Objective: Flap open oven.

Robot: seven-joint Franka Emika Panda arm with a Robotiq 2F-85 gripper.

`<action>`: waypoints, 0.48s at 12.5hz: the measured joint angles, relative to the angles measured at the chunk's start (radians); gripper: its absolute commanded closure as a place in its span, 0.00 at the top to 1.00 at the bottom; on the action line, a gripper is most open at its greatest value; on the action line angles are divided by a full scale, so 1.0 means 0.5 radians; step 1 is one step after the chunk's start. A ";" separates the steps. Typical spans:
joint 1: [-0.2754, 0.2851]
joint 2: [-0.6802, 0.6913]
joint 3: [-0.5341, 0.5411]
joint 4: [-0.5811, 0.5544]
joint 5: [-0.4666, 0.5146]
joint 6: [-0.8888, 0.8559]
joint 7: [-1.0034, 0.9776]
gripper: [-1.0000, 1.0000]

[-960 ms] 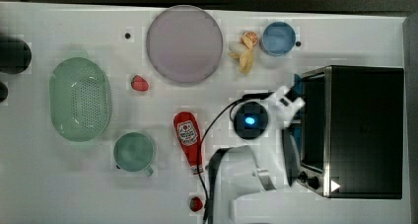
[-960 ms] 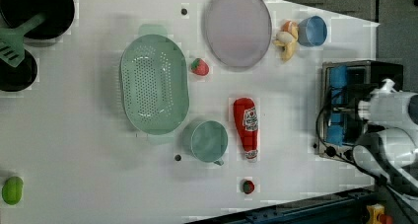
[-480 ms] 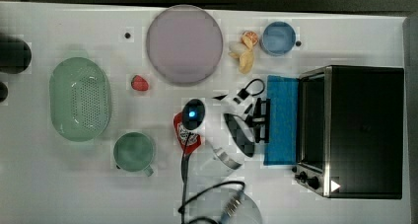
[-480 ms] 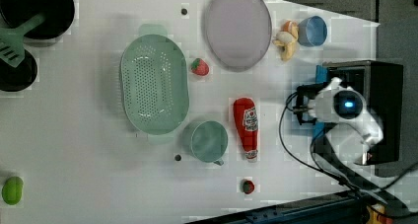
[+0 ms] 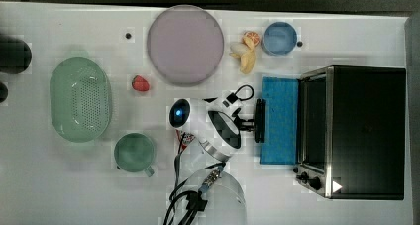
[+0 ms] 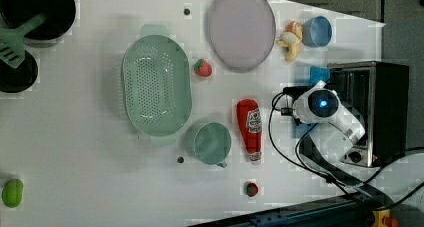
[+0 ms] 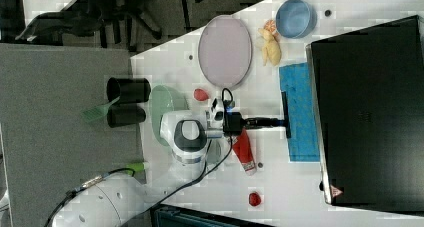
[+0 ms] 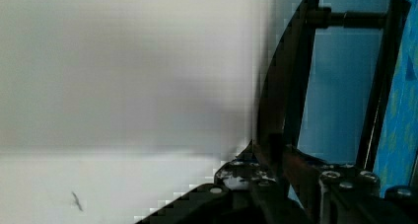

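Observation:
The oven [image 5: 366,131] stands at the top view's right, black on top with a silver front. Its blue glass door [image 5: 280,121] lies flapped down flat on the table, pointing to the top view's left. The dark bar handle [image 5: 259,106] runs along the door's free edge. My gripper [image 5: 251,123] reaches in slanting steeply down from the top view's left and is shut on the middle of that handle. In the right view the gripper [image 7: 278,121] meets the handle [image 7: 285,102] the same way. In the wrist view the bar [image 8: 288,76] passes between my fingers [image 8: 241,172].
A ketchup bottle [image 6: 249,129] lies beside my arm. A green mug [image 5: 133,153], a green colander [image 5: 79,106], a strawberry [image 5: 140,83] and a lilac plate [image 5: 184,44] fill the top view's left. A blue bowl [image 5: 280,38] and a banana [image 5: 246,56] sit near the oven.
A second ago my hand was up at the oven's front. It has swung away to the top view's left with the handle, and the door now lies flat.

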 measured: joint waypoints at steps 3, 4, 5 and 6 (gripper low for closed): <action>-0.006 -0.172 -0.006 0.008 0.544 -0.010 0.079 0.18; -0.014 -0.282 -0.004 0.008 0.765 -0.017 0.082 0.18; -0.022 -0.412 -0.003 0.020 0.994 -0.025 0.087 0.18; -0.021 -0.562 -0.010 0.039 1.211 -0.063 0.087 0.18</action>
